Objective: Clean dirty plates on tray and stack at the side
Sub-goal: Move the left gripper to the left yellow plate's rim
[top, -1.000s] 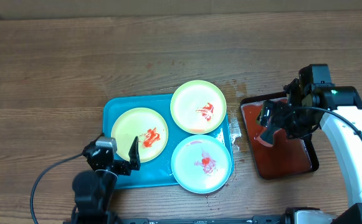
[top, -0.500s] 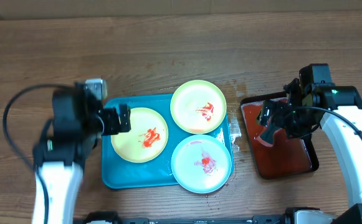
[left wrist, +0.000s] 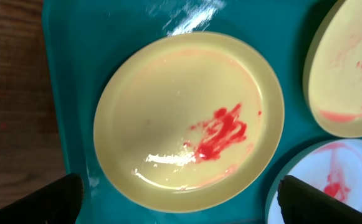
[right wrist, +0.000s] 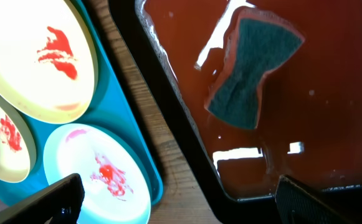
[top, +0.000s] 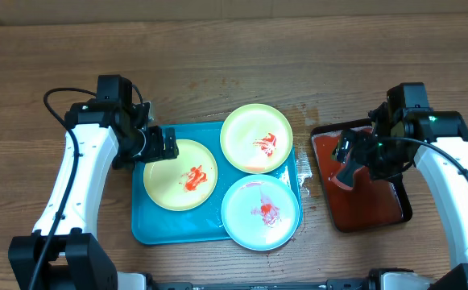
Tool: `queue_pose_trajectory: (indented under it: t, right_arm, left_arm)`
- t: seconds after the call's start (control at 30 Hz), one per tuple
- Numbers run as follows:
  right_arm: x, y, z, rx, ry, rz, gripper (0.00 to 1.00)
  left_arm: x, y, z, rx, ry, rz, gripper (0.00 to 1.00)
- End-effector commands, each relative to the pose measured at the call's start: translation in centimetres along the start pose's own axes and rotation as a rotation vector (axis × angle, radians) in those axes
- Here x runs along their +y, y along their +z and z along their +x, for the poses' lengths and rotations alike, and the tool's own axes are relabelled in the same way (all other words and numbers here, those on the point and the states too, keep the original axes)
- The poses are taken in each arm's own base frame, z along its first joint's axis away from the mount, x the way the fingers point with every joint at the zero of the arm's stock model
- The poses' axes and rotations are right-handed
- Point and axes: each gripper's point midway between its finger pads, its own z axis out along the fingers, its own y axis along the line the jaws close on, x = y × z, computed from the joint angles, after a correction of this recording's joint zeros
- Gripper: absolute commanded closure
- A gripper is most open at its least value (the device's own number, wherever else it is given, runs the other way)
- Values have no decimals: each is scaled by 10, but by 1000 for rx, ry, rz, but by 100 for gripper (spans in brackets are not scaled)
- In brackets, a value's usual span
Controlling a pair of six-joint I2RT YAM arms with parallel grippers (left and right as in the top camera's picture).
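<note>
Three smeared plates (top: 256, 138) lie on the tray (top: 149, 225), and the left gripper (top: 163, 145) hangs wide open, empty, over the yellow plate (top: 180, 175) while the right gripper (top: 354, 157), equally spread and empty, hovers above the sponge (right wrist: 253, 71).

Glossy plastic plates (left wrist: 187, 118) and tray (left wrist: 68, 93) on a matt wood-grain table (top: 217, 64).

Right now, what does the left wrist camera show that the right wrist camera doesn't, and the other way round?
Only the left wrist view: the whole yellow plate and the left rim of the turquoise tray. Only the right wrist view: the black tray holding red liquid, with a sponge lying in it. Both: that turquoise tray, plus the pale yellow-green plate and the blue-white plate, each smeared red.
</note>
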Motion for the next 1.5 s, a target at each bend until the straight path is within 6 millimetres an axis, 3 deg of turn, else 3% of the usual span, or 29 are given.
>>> queue_pose_trajectory:
  t: [0.0, 0.27, 0.33, 0.43, 0.47, 0.57, 0.8, 1.13, 1.47]
  right_arm:
    - [2, -7, -8, -34, -3, -8, 0]
    - [3, -7, -10, -44, -6, -12, 0]
    - [3, -7, -10, -43, -6, -11, 0]
    - [3, -6, -10, -43, 1, -11, 0]
    - [3, -6, -10, -42, 3, -11, 0]
    - [2, -5, -8, -37, 5, -9, 0]
    - [-5, 8, 2, 0, 15, 3, 0]
    - [-14, 20, 18, 60, 33, 20, 0]
    - [-7, 20, 29, 106, 45, -20, 0]
  left_arm:
    - [-10, -9, -17, -67, 6, 49, 0]
    - [-12, -9, -22, -81, -46, 67, 0]
    - [7, -8, -16, -65, -133, -35, 1]
    - [49, -15, -5, -66, -271, -284, 17]
    - [54, -16, -1, -57, -275, -318, 18]
    - [53, -14, 6, -24, -256, -320, 11]
    - [48, 16, 11, -16, -224, -268, 17]
    - [45, 50, 14, -39, -172, -198, 16]
    - [44, 72, 17, -65, -136, -162, 29]
